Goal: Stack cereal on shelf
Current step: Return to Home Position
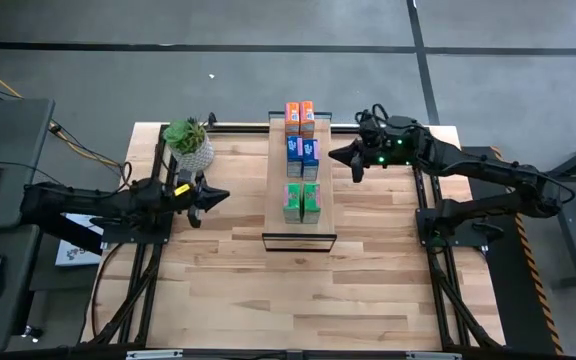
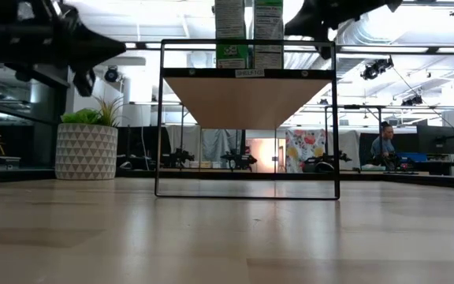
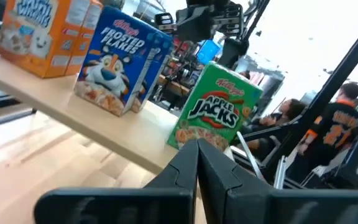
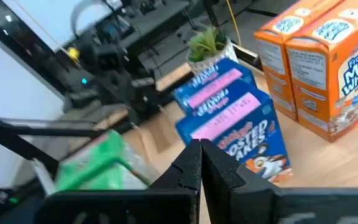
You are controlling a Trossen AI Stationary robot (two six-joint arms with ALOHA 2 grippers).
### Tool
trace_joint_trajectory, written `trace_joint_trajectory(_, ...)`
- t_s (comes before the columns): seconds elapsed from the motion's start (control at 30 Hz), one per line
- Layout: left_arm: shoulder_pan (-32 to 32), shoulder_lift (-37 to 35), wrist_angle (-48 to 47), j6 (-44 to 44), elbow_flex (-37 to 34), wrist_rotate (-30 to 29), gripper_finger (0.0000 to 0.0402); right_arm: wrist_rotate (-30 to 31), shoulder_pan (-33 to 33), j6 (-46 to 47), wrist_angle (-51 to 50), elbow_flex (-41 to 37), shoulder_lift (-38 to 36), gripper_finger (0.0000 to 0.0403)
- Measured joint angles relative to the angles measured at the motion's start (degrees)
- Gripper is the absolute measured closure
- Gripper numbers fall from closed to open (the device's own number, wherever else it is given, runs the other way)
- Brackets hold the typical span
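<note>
Six cereal boxes stand upright in pairs on the shelf [image 1: 300,228], a light-wood plank on a black frame in mid-table: orange boxes [image 1: 299,117] at the far end, blue boxes [image 1: 302,155] in the middle, green boxes [image 1: 302,201] toward the near end. My left gripper [image 1: 215,197] hovers shut to the left of the shelf, level with the green box [image 3: 217,112], touching nothing. My right gripper [image 1: 339,155] hovers shut to the right of the shelf, beside the blue boxes [image 4: 232,118], also apart from them. The left wrist view shows shut fingers [image 3: 197,155], and so does the right wrist view [image 4: 201,155].
A potted green plant [image 1: 188,142] in a white patterned pot [image 2: 87,150] stands at the table's far left, just behind my left arm. Bare tabletop [image 1: 298,290] lies near of the shelf. People sit in the room beyond, one [image 2: 383,143] at a desk.
</note>
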Motion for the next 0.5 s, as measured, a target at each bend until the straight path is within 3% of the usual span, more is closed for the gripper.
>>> trace_joint_trajectory(0.27,0.00,-7.52,-1.03,-0.93,-4.75,0.49,0.0402,-1.83,0.55,4.27,-6.13,0.23,-6.46,0.0403)
trace_joint_trajectory(0.5,0.02,-7.81,-1.28,-1.11,-4.73,0.96,0.0402,1.50,7.61,2.76,-12.48,-0.15,-12.66,0.0403)
